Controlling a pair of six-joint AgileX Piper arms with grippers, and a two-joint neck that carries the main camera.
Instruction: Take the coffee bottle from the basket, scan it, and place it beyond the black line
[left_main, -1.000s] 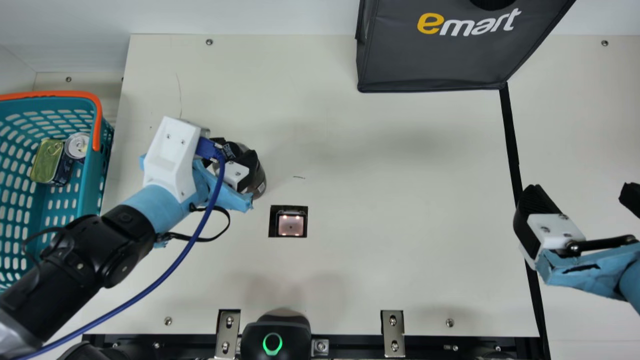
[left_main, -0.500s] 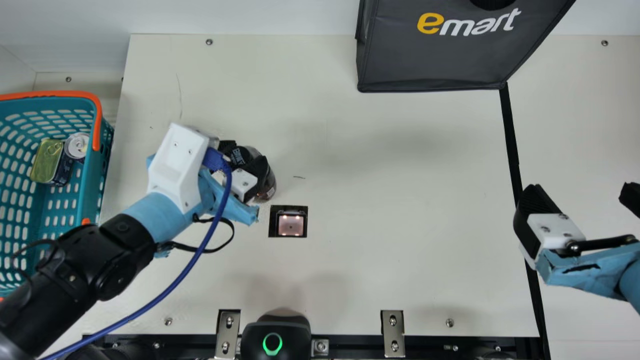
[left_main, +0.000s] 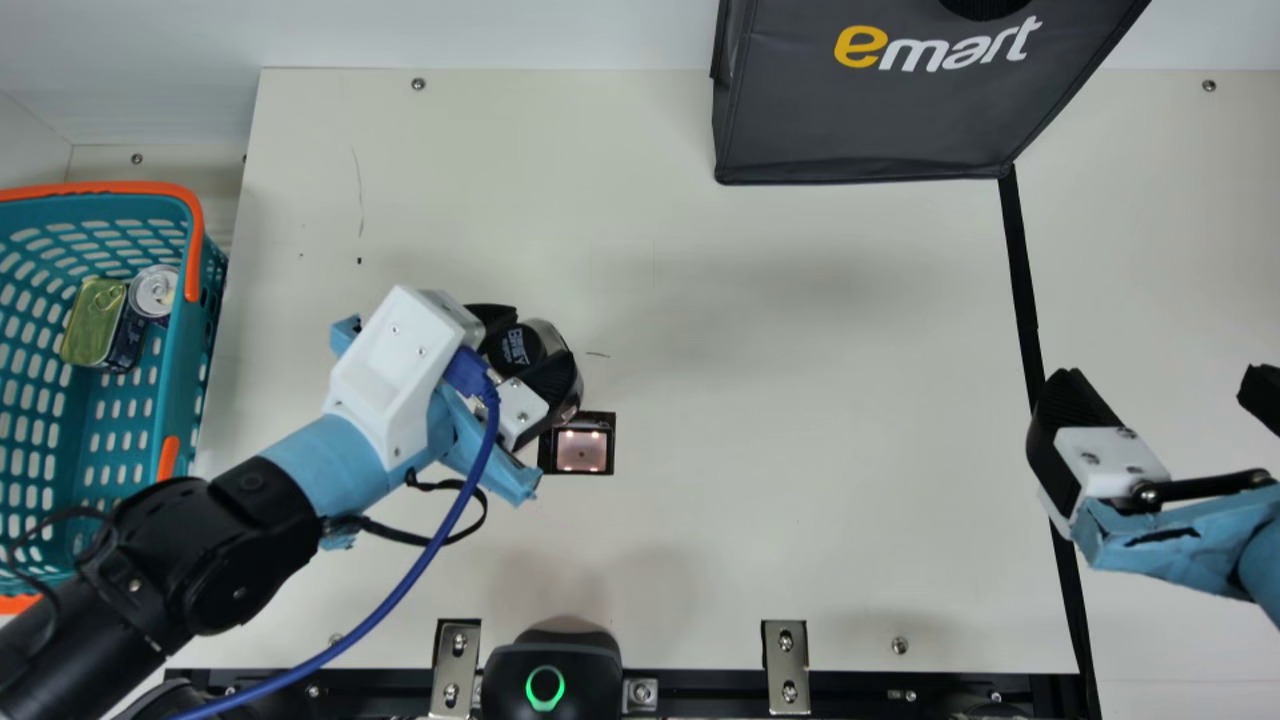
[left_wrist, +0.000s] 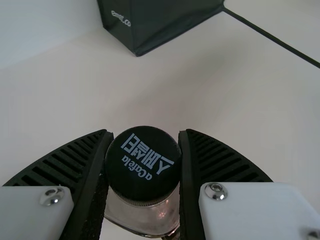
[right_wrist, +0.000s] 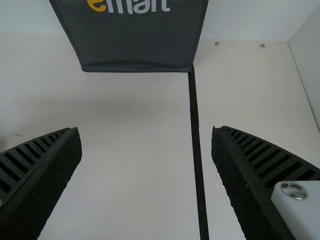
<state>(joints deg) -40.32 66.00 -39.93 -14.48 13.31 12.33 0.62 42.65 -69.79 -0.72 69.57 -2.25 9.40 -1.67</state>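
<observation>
My left gripper (left_main: 524, 345) is shut on the coffee bottle (left_main: 572, 385), beside the upper left corner of the scanner window (left_main: 582, 447). In the left wrist view the bottle's black cap (left_wrist: 143, 162) sits between the two ribbed fingers of the left gripper (left_wrist: 144, 155). At the right side my right gripper (left_main: 1160, 395) stands open over the black line (left_main: 1022, 280). In the right wrist view the fingers of the right gripper (right_wrist: 146, 145) are wide apart, with the black line (right_wrist: 196, 135) running between them.
A teal basket (left_main: 185, 370) with an orange handle stands at the left, holding a can (left_main: 154, 291) and a green-topped tin (left_main: 95, 320). A dark bag (left_main: 860, 120) is at the back. A black device with a green ring (left_main: 550, 670) sits at the front edge.
My left arm has carried the coffee bottle rightward and toward the front, up to the scanner window. The right arm has kept still.
</observation>
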